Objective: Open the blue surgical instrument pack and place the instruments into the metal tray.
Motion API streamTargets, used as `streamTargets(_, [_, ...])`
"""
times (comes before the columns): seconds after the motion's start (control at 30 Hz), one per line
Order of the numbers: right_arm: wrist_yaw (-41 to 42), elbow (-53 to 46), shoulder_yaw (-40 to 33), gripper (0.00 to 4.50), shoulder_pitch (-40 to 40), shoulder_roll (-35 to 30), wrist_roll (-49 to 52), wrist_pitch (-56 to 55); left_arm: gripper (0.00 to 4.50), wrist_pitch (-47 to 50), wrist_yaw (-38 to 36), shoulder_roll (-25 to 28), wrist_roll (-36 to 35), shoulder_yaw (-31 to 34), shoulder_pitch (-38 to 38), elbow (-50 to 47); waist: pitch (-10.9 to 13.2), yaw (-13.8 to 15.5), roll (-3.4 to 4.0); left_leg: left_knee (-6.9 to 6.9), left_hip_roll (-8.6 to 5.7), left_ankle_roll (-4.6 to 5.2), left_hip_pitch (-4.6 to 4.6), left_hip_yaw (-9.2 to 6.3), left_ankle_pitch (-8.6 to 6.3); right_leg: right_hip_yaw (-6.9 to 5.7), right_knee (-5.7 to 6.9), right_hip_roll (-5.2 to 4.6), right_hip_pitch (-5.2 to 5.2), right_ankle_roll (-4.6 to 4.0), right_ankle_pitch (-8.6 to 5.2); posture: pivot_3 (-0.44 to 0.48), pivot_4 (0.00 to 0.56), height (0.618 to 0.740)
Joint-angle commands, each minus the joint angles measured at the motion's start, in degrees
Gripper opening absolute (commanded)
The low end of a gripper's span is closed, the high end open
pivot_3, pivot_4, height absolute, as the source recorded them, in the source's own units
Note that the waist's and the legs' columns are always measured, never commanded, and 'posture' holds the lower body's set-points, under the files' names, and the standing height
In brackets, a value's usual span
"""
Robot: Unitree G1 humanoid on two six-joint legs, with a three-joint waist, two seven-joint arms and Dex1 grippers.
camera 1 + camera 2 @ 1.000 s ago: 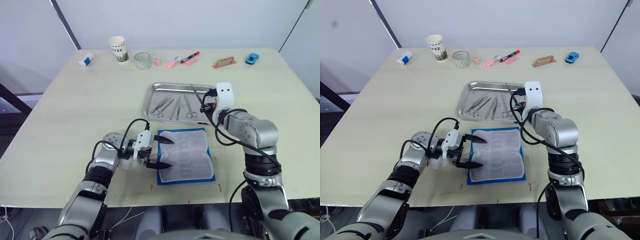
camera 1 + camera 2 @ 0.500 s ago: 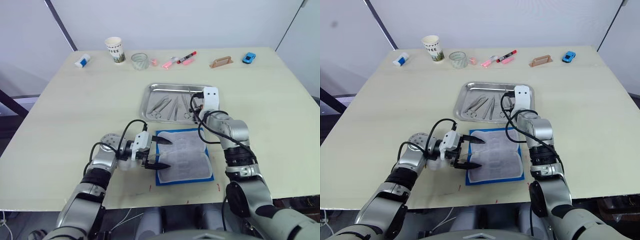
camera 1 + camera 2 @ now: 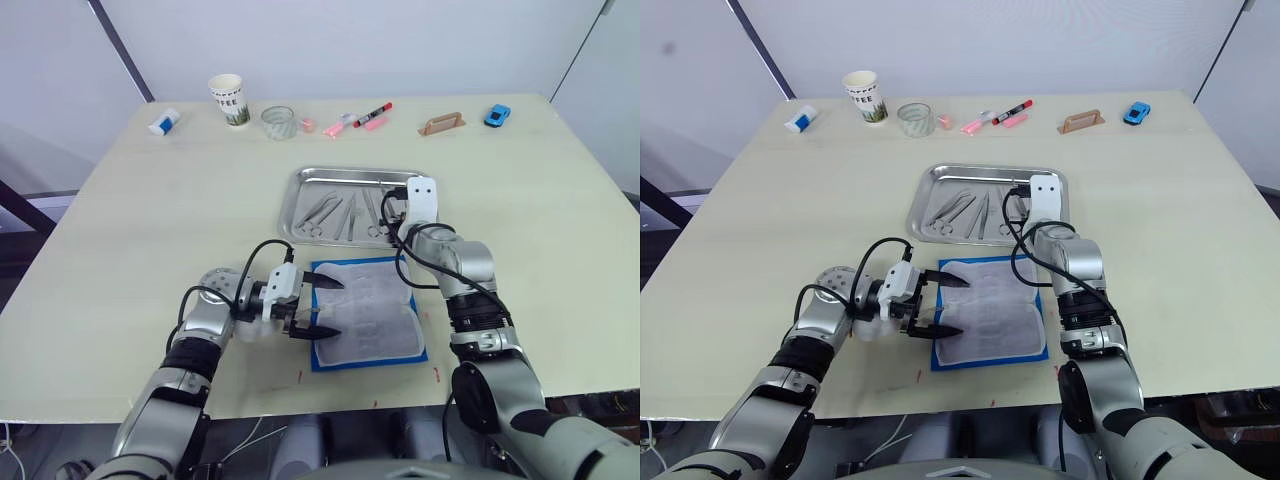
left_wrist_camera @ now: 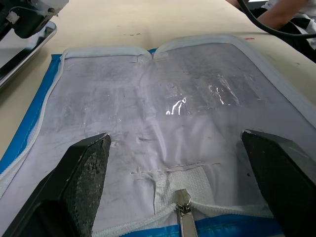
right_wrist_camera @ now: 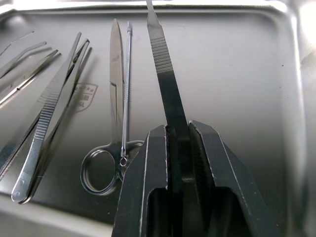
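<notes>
Steel of this flat handle (image 5: 168, 94) is thin, stiff and slippery, so our right gripper (image 5: 178, 136), fingers pressed narrow on its lower end, must hold firm above the metal tray (image 3: 300, 185), where the other instruments (image 3: 345, 213) already lie. The blue surgical instrument pack (image 3: 368, 312) lies open and limp just before the tray, between the wide fingers of our left gripper (image 3: 322, 306); we judge it light and soft, best taken at its zipper edge.

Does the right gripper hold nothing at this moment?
No, the right gripper has its jaws shut on a flat ridged instrument handle above the metal tray.
</notes>
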Motion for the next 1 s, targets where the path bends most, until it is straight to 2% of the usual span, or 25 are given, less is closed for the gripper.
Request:
streamTargets(0.03, [0.0,-0.5,0.0,0.08,-1.7,-0.1,-0.2,-1.6,4.5,1.0,0.0,-0.3,1.4,-1.5,2.5,1.8,0.0,0.0,0.0,0.0,0.0,0.0,0.0,0.0,0.0,0.0,0.0,0.0,0.0,0.0,0.0,0.0,0.15,0.74])
streamTargets(0.2, [0.3,-0.3,-0.1,0.08,-1.7,0.0,-0.2,-1.6,4.5,1.2,0.1,-0.3,1.5,-1.4,2.8,1.6,0.0,-0.1,0.0,-0.01,0.01,0.0,0.0,0.01,0.0,0.01,-0.01,0.0,0.0,0.0,0.0,0.0,0.15,0.74])
streamTargets(0.27, [0.5,-0.4,-0.2,1.09,-1.7,0.0,-0.2,-1.6,4.5,1.2,0.1,-0.3,1.5,-1.4,2.8,1.5,0.0,-0.1,0.0,-0.01,0.01,0.0,0.0,0.01,0.0,0.01,-0.01,0.0,0.0,0.0,0.0,0.0,0.15,0.74])
streamTargets(0.3, [0.5,-0.4,-0.2,1.28,-1.6,0.0,-0.2,-1.6,4.5,1.2,0.1,-0.3,1.5,-1.4,2.8,1.5,0.0,-0.1,0.0,-0.01,0.01,0.0,0.0,0.01,0.0,0.01,-0.01,0.0,0.0,0.0,0.0,0.0,0.15,0.74])
streamTargets(0.4, [0.7,-0.9,-0.1,2.54,-1.5,-0.1,-0.3,-1.7,4.5,1.2,0.1,-0.3,1.5,-1.4,2.8,1.5,0.0,-0.1,0.0,-0.01,0.02,0.0,0.0,0.01,0.0,0.01,-0.01,0.0,-0.01,0.0,0.0,0.0,0.15,0.74])
streamTargets(0.43, [0.8,-1.9,-0.1,2.73,-1.2,-0.1,-0.1,-1.7,4.5,1.3,0.1,-0.4,1.5,-1.3,2.9,1.4,0.0,-0.1,0.0,-0.01,0.02,0.0,0.0,0.01,0.0,0.01,-0.02,0.0,-0.01,0.0,0.0,0.0,0.15,0.74])
streamTargets(0.47, [0.9,-2.6,-0.2,3.29,-1.0,-0.1,0.0,-1.7,4.5,1.3,0.1,-0.4,1.5,-1.3,2.9,1.4,0.0,-0.1,0.0,-0.02,0.02,0.0,0.0,0.01,0.0,0.01,-0.02,0.0,-0.01,0.0,0.0,0.0,0.15,0.74])
streamTargets(0.5, [2.0,-4.5,0.6,3.42,-0.1,-0.5,0.1,-2.3,4.5,1.4,0.1,-0.4,1.4,-1.3,2.9,1.3,0.0,-0.1,0.0,-0.02,0.02,0.0,0.0,0.01,0.0,0.01,-0.02,0.0,-0.01,0.0,0.0,0.0,0.15,0.74])
streamTargets(0.63, [9.6,-13.7,5.8,3.42,5.3,-2.5,0.9,-6.2,4.5,2.8,0.4,-0.4,0.1,-0.4,3.4,-0.5,0.0,-0.1,0.0,-0.03,0.03,0.0,-0.03,0.01,0.0,0.02,-0.06,-0.02,-0.02,0.01,0.0,0.0,0.15,0.74])
streamTargets(0.73, [18.3,-21.3,8.6,3.42,12.4,-4.5,2.9,-16.0,4.5,4.6,1.1,0.1,-1.6,0.9,4.8,-3.6,0.0,-0.2,-0.01,-0.05,0.04,0.0,-0.03,0.0,0.0,0.03,-0.07,-0.01,-0.01,0.02,0.0,0.0,0.15,0.74])
streamTargets(0.9, [28.5,-26.5,8.5,3.42,19.4,-8.4,6.2,-26.1,4.5,8.7,3.0,0.5,-4.9,3.2,7.4,-10.5,0.1,-0.3,-0.08,-0.09,0.07,0.0,-0.06,0.03,-0.01,0.06,-0.15,-0.02,-0.03,0.04,-0.01,0.0,0.15,0.74])
streamTargets(1.0, [35.0,-28.4,8.0,3.42,22.0,-12.4,9.9,-26.2,4.5,12.5,5.3,0.9,-7.3,4.8,9.2,-15.8,0.1,-0.1,-0.18,-0.08,0.1,0.0,-0.07,0.0,-0.01,0.03,-0.17,-0.08,-0.02,0.06,-0.02,0.0,0.15,0.74])
